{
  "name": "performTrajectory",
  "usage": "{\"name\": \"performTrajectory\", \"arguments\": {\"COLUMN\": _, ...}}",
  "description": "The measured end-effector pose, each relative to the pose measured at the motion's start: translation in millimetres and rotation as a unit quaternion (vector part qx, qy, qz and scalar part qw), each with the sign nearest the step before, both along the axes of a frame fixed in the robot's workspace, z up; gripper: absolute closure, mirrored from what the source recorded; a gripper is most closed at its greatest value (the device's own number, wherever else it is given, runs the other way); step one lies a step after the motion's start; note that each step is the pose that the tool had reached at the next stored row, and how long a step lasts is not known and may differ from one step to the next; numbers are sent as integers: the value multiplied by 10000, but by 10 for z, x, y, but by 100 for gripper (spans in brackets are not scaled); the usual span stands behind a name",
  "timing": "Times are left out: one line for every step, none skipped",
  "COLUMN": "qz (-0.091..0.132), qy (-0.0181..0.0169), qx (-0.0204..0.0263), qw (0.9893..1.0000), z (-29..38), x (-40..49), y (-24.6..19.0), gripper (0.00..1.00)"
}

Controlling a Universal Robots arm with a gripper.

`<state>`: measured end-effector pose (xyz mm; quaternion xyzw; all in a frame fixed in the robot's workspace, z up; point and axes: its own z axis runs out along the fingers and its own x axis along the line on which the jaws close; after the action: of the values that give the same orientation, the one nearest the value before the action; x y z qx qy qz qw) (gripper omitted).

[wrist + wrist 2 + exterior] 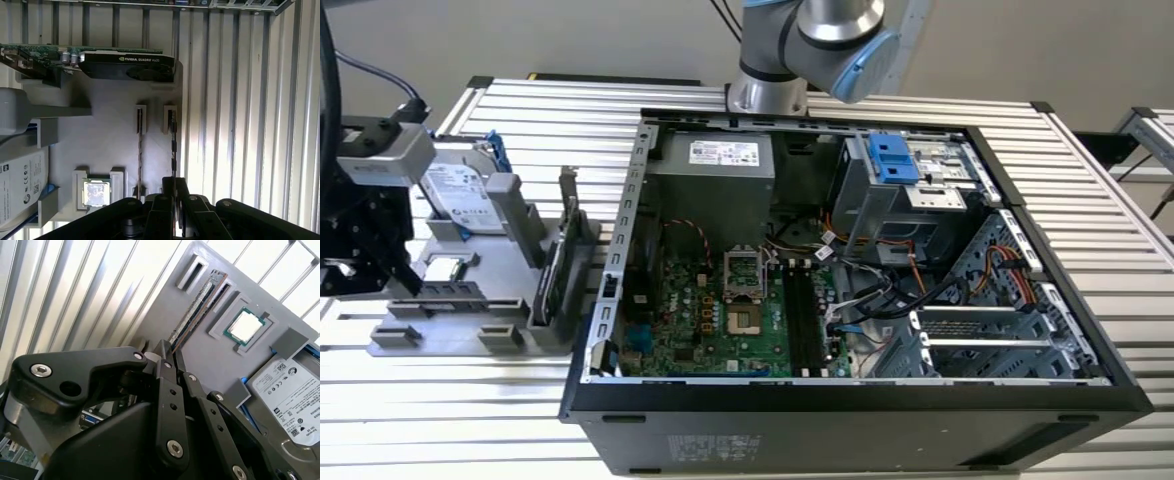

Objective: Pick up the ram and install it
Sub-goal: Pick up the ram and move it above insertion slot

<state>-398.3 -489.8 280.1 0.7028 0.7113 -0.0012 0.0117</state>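
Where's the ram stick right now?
The ram is in the gripper, lifted above the grey holder at the exterior view's left, beside the computer case; in the first wrist view the gripper has it about its middle.

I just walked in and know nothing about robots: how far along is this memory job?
Done: the ram is gripped and lifted. The ram is held above its grey tray, and the computer's slots look empty. In hand: the gripper holds the ram about its middle. Left: the carry to the computer and the install.
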Motion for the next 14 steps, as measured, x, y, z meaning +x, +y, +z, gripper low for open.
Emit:
{"name": "performTrajectory", "arguments": {"qz": 0, "qy": 0, "qx": 0, "qw": 10000, "z": 7, "x": 0, "y": 0, "gripper": 100}}
{"name": "performTrajectory", "arguments": {"qz": 0, "qy": 0, "qx": 0, "qw": 10000, "z": 14, "x": 0, "y": 0, "gripper": 100}}
{"name": "performTrajectory", "arguments": {"qz": 0, "qy": 0, "qx": 0, "qw": 10000, "z": 20, "x": 0, "y": 0, "gripper": 100}}
{"name": "performTrajectory", "arguments": {"qz": 0, "qy": -1, "qx": 1, "qw": 10000, "z": 26, "x": 0, "y": 0, "gripper": 100}}
{"name": "performTrajectory", "arguments": {"qz": 0, "qy": 0, "qx": 1, "qw": 10000, "z": 34, "x": 0, "y": 0, "gripper": 100}}
{"name": "performTrajectory", "arguments": {"qz": 0, "qy": 0, "qx": 0, "qw": 10000, "z": 43, "x": 0, "y": 0, "gripper": 100}}
{"name": "performTrajectory", "arguments": {"qz": 0, "qy": -1, "qx": 1, "qw": 10000, "z": 49, "x": 0, "y": 0, "gripper": 100}}
{"name": "performTrajectory", "arguments": {"qz": 0, "qy": 0, "qx": 0, "qw": 10000, "z": 58, "x": 0, "y": 0, "gripper": 100}}
{"name": "performTrajectory", "arguments": {"qz": 0, "qy": 0, "qx": 0, "qw": 10000, "z": 66, "x": 0, "y": 0, "gripper": 100}}
{"name": "performTrajectory", "arguments": {"qz": 0, "qy": 0, "qx": 0, "qw": 10000, "z": 73, "x": 0, "y": 0, "gripper": 100}}
{"name": "performTrajectory", "arguments": {"qz": 0, "qy": -1, "qx": 1, "qw": 10000, "z": 81, "x": 0, "y": 0, "gripper": 100}}
{"name": "performTrajectory", "arguments": {"qz": 0, "qy": 0, "qx": 1, "qw": 10000, "z": 89, "x": 0, "y": 0, "gripper": 100}}
{"name": "performTrajectory", "arguments": {"qz": 0, "qy": 0, "qx": 0, "qw": 10000, "z": 96, "x": 0, "y": 0, "gripper": 100}}
{"name": "performTrajectory", "arguments": {"qz": 1, "qy": 0, "qx": 0, "qw": 10000, "z": 103, "x": 1, "y": -1, "gripper": 100}}
